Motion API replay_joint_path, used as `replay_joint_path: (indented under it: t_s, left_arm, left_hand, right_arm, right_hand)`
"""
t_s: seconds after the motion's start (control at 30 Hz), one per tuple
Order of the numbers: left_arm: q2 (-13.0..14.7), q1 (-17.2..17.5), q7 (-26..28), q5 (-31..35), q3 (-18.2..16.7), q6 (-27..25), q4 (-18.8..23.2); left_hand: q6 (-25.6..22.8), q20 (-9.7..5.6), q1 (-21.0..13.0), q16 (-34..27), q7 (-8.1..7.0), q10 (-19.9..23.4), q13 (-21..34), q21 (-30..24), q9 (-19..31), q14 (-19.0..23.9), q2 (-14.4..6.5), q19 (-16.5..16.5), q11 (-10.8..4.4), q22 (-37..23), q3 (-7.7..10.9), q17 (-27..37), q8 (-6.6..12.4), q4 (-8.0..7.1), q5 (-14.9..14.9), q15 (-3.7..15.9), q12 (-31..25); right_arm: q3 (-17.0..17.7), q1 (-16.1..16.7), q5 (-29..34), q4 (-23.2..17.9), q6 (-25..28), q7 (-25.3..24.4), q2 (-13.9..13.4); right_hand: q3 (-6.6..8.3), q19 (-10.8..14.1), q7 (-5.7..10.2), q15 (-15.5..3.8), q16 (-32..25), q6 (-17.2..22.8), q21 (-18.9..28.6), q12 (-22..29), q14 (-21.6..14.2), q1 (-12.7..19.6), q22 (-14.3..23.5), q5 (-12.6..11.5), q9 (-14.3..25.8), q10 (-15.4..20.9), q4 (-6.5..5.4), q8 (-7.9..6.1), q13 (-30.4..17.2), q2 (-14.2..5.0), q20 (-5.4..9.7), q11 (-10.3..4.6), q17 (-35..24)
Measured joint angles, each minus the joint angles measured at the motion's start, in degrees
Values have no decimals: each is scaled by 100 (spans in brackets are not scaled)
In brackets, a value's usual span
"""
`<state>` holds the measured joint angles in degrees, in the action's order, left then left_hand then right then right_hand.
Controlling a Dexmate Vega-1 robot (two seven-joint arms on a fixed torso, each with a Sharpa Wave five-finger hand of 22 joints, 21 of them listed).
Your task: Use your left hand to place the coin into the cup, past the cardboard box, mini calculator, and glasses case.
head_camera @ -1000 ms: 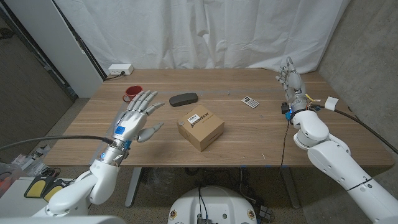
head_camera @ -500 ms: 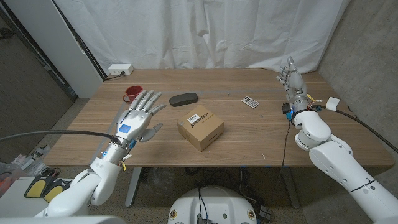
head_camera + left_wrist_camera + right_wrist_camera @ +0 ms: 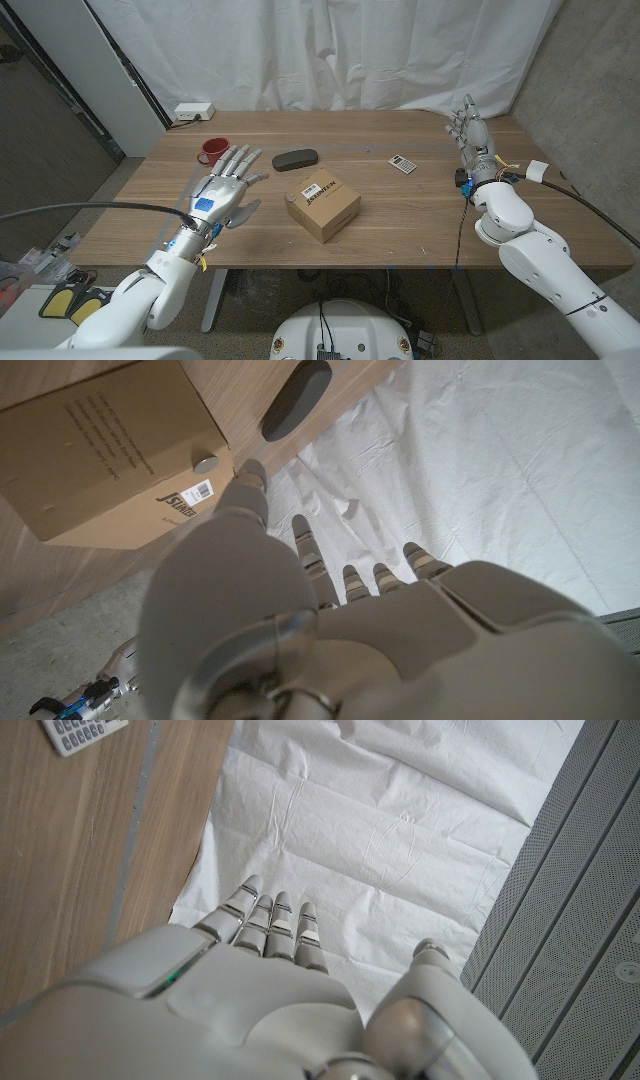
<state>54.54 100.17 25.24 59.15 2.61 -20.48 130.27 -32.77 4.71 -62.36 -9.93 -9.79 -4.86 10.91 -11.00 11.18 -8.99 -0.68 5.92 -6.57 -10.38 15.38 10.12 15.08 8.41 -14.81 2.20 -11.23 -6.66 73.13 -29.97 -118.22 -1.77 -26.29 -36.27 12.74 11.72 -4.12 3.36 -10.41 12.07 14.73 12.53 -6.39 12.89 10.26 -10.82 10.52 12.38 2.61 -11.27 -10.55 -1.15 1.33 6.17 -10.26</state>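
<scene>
Left hand is holding still near the red cup at upper left, fingers spread, holding nothing. The coin lies on the cardboard box at centre frame, so pickup remains outstanding. Right hand open, idle.

1. Even, soft light is falling from overhead; the table is showing no glare.
2. The cardboard box is casting a faint shadow beside itself.
3. In the left wrist view, the left hand is blurring close to the lens, beside the sharper box.
</scene>
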Motion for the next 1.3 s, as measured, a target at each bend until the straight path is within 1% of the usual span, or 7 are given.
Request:
replay_joint_path:
  t_s: [0.1,0.17,0.4,0.77,0.9,1.03,1.3]
  left_arm:
    - [3,-23,-51,-161,-41,129,2]
    - [4,-29,-59,-224,-44,214,0]
    - [16,-170,-60,-362,6,449,-103]
    - [-13,-600,310,-191,572,554,-475]
    - [-11,-682,418,-143,683,539,-534]
    - [21,-865,490,-125,918,500,-655]
    - [69,-1049,606,-187,1115,426,-766]
  left_hand:
    - [-162,0,-72,-25,-162,63,0,-7,-8,0,19,0,-60,0,0,0,40,0,0,0,-15]
    - [-232,0,-132,-46,-232,121,0,-27,-26,3,6,0,-46,0,0,0,40,0,0,-3,-49]
    - [-607,-21,-221,-46,-239,217,0,-27,-27,52,6,-21,-91,0,0,1,129,0,42,-14,-49]
    - [-607,-21,-243,-68,-239,248,1,-27,-27,111,28,-22,-59,-1,-19,1,128,19,63,-15,-93]
    - [-639,-21,-247,-68,-229,279,1,-68,-27,161,24,-22,-90,-1,-19,1,128,19,63,-27,-93]
    - [-745,-2,-345,-90,-253,339,1,-71,-27,230,6,-44,-111,-1,-19,1,129,19,88,-20,-93]
    - [-939,-24,-373,-90,-242,391,1,-71,-26,260,-25,-67,-122,-1,-19,1,144,19,88,-50,-93]
  right_arm:
    - [1,20,2,-6,0,-1,6]
    - [2,30,3,-9,0,-1,13]
    - [8,58,18,-10,-48,-1,36]
    - [40,98,41,-7,-124,1,68]
    - [51,111,44,-7,-125,1,73]
    - [64,118,46,-10,-125,-12,74]
    - [86,144,50,-58,-85,-42,75]
  right_hand:
    - [0,0,0,0,0,0,0,0,0,0,0,0,0,0,0,0,0,0,0,0,0]
    - [0,0,0,0,0,0,0,0,0,0,0,0,0,0,0,0,0,0,0,0,0]
    - [-25,0,0,0,0,0,-33,0,0,0,0,0,0,0,25,0,1,0,0,0,0]
    - [-24,-1,0,-24,0,0,-32,0,-23,0,0,0,11,32,24,0,1,0,0,-33,0]
    - [-24,21,0,-24,0,0,-55,0,-23,0,0,0,30,54,24,0,1,0,-21,-11,0]
    - [-24,20,27,-24,0,27,-55,0,-23,0,0,0,30,63,24,0,1,0,-21,-2,0]
    - [-26,20,27,-43,0,26,-59,0,-43,0,0,0,30,63,22,0,1,0,-21,-2,0]
